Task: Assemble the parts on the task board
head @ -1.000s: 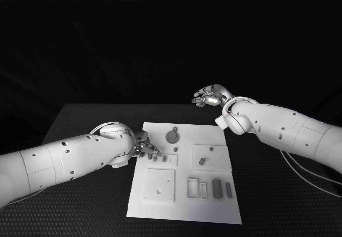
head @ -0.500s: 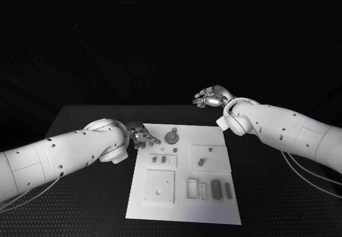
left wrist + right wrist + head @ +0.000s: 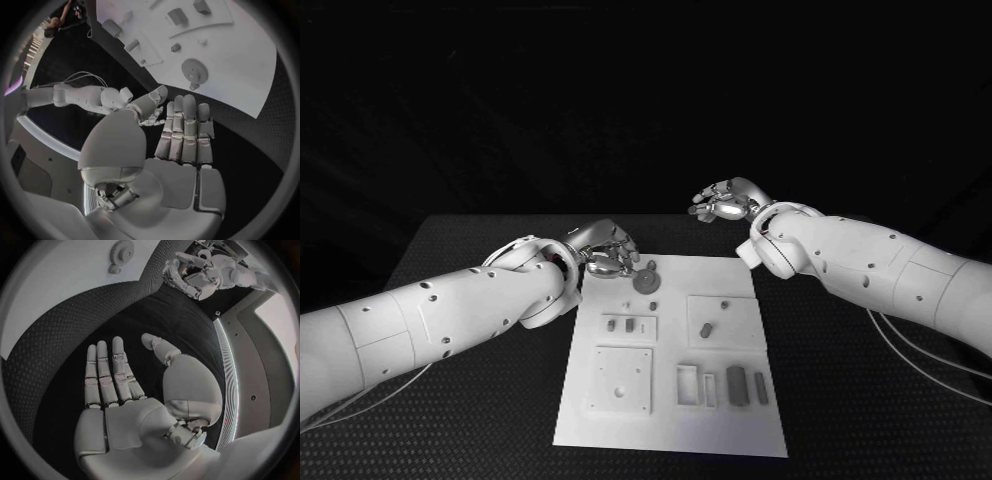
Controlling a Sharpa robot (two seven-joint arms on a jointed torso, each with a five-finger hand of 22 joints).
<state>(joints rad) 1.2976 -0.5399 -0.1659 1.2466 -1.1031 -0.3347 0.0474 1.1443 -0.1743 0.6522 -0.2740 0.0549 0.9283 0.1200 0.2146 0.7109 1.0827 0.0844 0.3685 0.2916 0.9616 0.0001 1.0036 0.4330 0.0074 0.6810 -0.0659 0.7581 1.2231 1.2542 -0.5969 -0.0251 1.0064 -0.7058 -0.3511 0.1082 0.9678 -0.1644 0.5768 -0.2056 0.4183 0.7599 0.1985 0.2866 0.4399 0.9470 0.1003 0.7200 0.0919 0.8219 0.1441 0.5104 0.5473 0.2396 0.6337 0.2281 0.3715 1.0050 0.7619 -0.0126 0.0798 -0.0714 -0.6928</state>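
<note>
The white task board (image 3: 669,420) lies in the middle of the black table. On it sit a round gear-like part (image 3: 648,274), two small pegs (image 3: 629,324), a slanted piece (image 3: 708,327) and upright blocks (image 3: 737,381). My left hand (image 3: 606,250) hovers at the board's far left corner, next to the round part. In the left wrist view this hand (image 3: 184,132) is flat, fingers straight, holding nothing, with the round part (image 3: 194,71) beyond its fingertips. My right hand (image 3: 726,200) hangs beyond the board's far edge. Its palm (image 3: 119,390) is spread and empty.
A raised square plate (image 3: 623,378) and a narrow frame (image 3: 689,383) occupy the board's near half. Black table (image 3: 473,250) surrounds the board on all sides. The right wrist view catches the board (image 3: 56,285) and my left hand (image 3: 187,282) in the distance.
My left hand has left the small pegs at the board's left edge and moved away toward the far left corner, beside the round part. The right hand has barely shifted.
</note>
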